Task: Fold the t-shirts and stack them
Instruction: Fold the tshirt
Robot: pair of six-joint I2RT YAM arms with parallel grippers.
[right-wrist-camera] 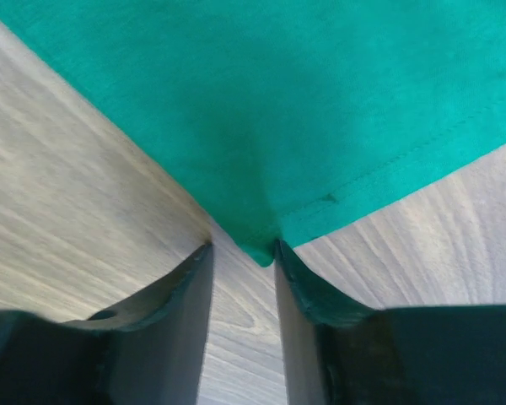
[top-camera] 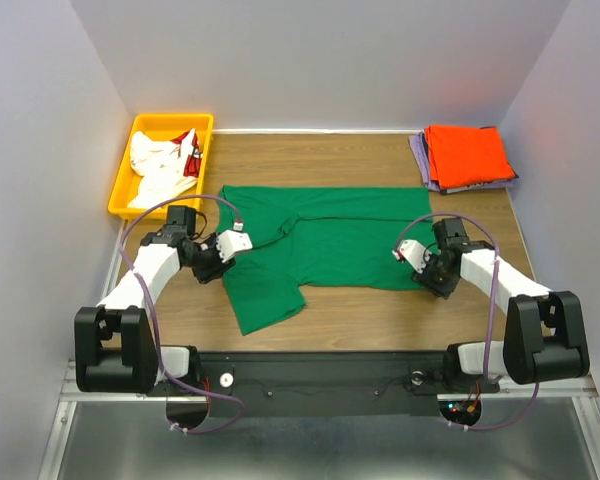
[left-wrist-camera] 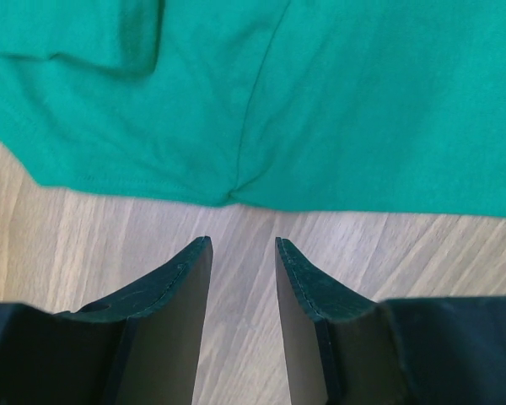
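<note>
Left hand (left-wrist-camera: 242,241) apart, just short of hem of green shirt (left-wrist-camera: 363,101); right hand (right-wrist-camera: 242,246) apart astride a corner; soft, light, limp cloth, best pinched at corners

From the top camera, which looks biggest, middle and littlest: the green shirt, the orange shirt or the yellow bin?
1. green t-shirt, partly folded, is the biggest by far
2. yellow bin
3. orange t-shirt, folded up, is the littlest

Upper right of the top view, the orange t-shirt (top-camera: 466,155) hides most of the lavender t-shirt (top-camera: 421,160). Upper left, the bunched white t-shirts (top-camera: 158,165) cannot be counted. The 2 wrist views crop the green t-shirt (left-wrist-camera: 320,101).
</note>
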